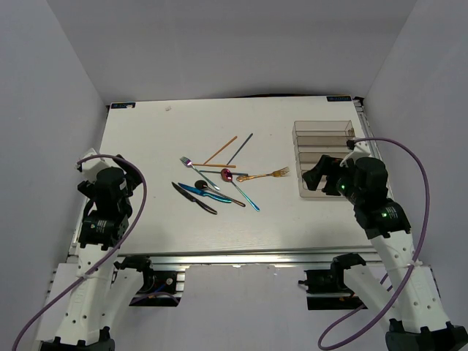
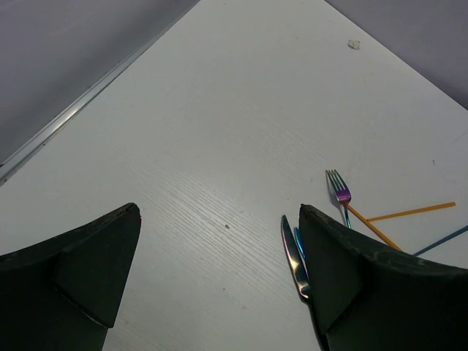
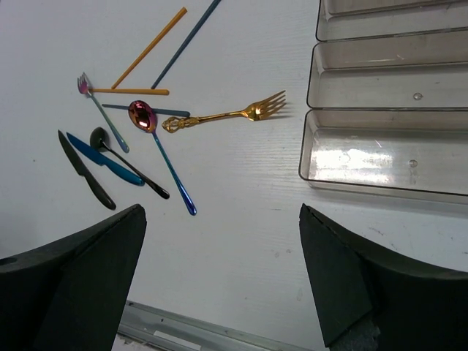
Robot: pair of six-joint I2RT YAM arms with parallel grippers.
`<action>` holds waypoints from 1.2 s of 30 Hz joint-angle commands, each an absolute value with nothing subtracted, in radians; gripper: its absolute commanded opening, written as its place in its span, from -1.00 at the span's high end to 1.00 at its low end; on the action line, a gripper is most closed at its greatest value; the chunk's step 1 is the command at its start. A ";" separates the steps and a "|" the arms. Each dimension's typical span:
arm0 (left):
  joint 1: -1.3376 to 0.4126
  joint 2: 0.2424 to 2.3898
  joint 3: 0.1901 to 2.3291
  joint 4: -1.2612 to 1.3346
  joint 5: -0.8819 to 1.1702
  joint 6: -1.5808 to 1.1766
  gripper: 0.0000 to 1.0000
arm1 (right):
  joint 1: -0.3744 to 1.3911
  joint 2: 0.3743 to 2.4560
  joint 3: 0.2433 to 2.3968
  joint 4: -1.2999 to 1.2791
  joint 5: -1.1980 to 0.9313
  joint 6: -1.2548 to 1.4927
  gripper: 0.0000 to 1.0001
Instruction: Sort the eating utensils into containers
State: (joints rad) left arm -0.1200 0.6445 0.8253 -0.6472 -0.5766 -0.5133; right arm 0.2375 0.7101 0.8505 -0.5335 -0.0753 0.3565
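The utensils lie loose mid-table: a gold fork (image 1: 265, 175), a pinkish spoon (image 1: 227, 175), a blue knife (image 1: 201, 191), a black knife (image 1: 194, 197), an orange chopstick (image 1: 220, 150) and a dark chopstick (image 1: 240, 148). The clear four-compartment tray (image 1: 322, 130) stands at the right and looks empty. My left gripper (image 1: 117, 179) is open and empty at the table's left, the black knife's tip (image 2: 292, 259) by its right finger. My right gripper (image 1: 322, 175) is open and empty over the tray's near end (image 3: 380, 183), the gold fork (image 3: 234, 113) ahead to its left.
A purple-tinted fork (image 2: 338, 189) and a second orange chopstick (image 2: 409, 212) lie right of my left gripper. A dark spoon (image 3: 99, 137) lies among the knives. A small white scrap (image 2: 354, 44) sits at the far left. The metal front rail (image 3: 190, 333) runs below my right gripper.
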 commanded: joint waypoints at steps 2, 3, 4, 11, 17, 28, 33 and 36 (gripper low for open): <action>-0.120 0.638 0.821 -0.646 -0.592 -0.517 -0.96 | 0.236 0.704 0.830 -0.436 -0.115 0.367 -0.79; -0.121 0.637 0.819 -0.646 -0.592 -0.517 -0.96 | 0.235 0.704 0.825 -0.419 -0.155 0.373 -0.79; -0.120 0.635 0.821 -0.644 -0.592 -0.517 -0.96 | 0.236 0.707 0.806 -0.366 -0.182 0.377 -0.79; -0.121 0.650 0.818 -0.638 -0.577 -0.514 -0.96 | 0.407 0.990 0.872 -0.224 -0.266 0.350 -0.79; -0.120 0.660 0.819 -0.643 -0.583 -0.515 -0.96 | 0.676 1.507 1.231 -0.448 0.158 0.180 -0.74; -0.120 0.678 0.816 -0.641 -0.578 -0.514 -0.96 | 0.787 1.939 1.442 -0.440 0.126 0.074 0.19; -0.120 0.696 0.818 -0.641 -0.571 -0.511 -0.96 | 0.787 2.031 1.483 -0.437 0.120 0.058 0.24; -0.120 0.699 0.818 -0.641 -0.569 -0.511 -0.96 | 0.787 2.057 1.489 -0.426 0.094 0.058 0.25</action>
State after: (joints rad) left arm -0.1200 0.6987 0.8246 -0.6472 -0.5755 -0.5129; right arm 0.7914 2.0422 1.4456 -0.4416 0.1051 0.0818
